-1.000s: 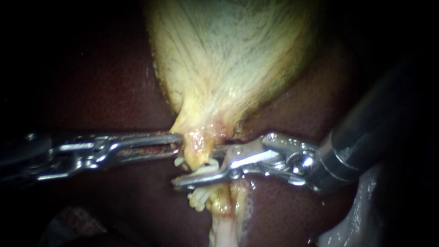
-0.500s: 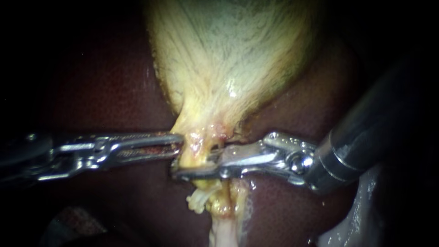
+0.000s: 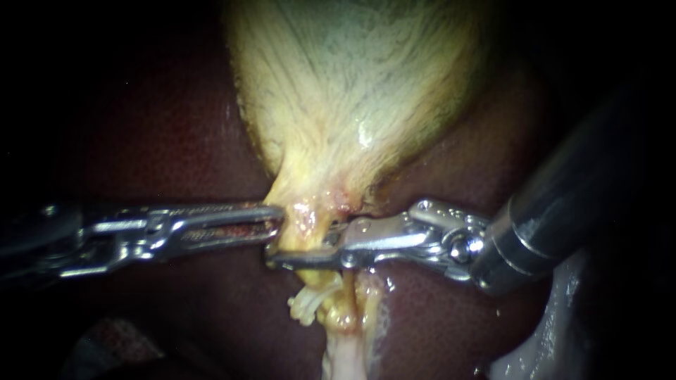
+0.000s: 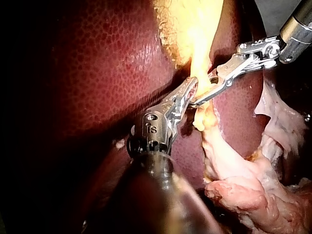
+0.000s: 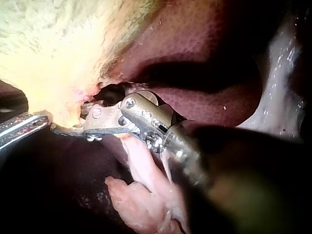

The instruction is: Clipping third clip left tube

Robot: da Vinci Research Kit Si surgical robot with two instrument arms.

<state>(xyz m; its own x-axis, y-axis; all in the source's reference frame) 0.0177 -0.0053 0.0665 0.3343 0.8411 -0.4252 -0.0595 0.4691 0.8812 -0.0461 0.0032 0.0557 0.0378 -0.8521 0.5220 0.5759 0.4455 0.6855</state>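
Observation:
The yellow gallbladder point(image 3: 352, 105) narrows to a neck that runs down into a yellowish tube point(image 3: 308, 238) over the dark liver point(image 3: 162, 141). My left instrument point(image 3: 276, 224) comes in level, its jaws shut on the left side of the neck. My right instrument point(image 3: 303, 257) lies across the tube just below the neck, jaws pressed together on it from both sides. White clip material point(image 3: 306, 304) sits on the tube under those jaws. In the left wrist view the left instrument point(image 4: 191, 90) meets the right instrument point(image 4: 202, 100) at the neck. The right instrument point(image 5: 66, 129) also shows clamped there.
The right instrument's thick shaft point(image 3: 563, 204) slants in from the upper right. Pale loose tissue point(image 3: 535, 352) lies at the lower right, and a pale strand point(image 3: 345, 355) hangs below the tube. Liver surrounds the neck on both sides.
The right instrument's jaws, open around the tube with a white clip between them, have come together on it. The left instrument has held still.

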